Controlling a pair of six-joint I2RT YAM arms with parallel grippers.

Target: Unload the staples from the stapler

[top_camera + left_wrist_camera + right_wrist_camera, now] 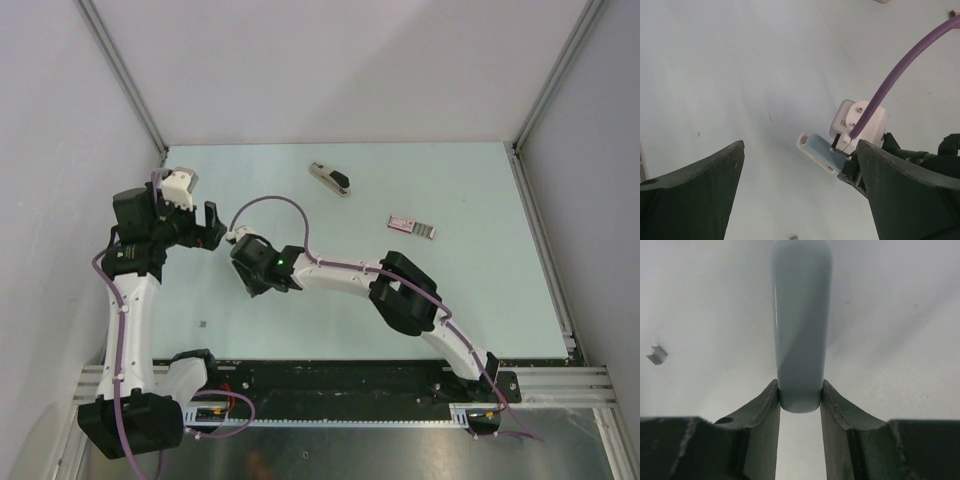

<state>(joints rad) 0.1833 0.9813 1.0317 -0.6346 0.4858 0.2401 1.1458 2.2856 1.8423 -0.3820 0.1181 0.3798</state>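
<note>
The left pincer (208,226) stands wide open and holds nothing; in its wrist view its two dark fingers (695,192) are spread far apart with the right pincer in sight between them. Its arm rises steeply from the near left corner, then bends at the wrist so the pincer points toward the right pincer (240,246), just beside it. The right arm lies low, reaching from the near right corner across to the left, elbow bent midway. Its pincer is closed on one pale blue block (801,325), gripped at one rounded end, the rest jutting straight out past the fingertips.

One stapler (330,179), cream with a black top, lies on the bench beyond and to the right of the right pincer, well apart from both. One pink-and-white box (411,227) lies farther right. One staple (657,355), a tiny grey sliver, lies on the bench left of the right pincer.
</note>
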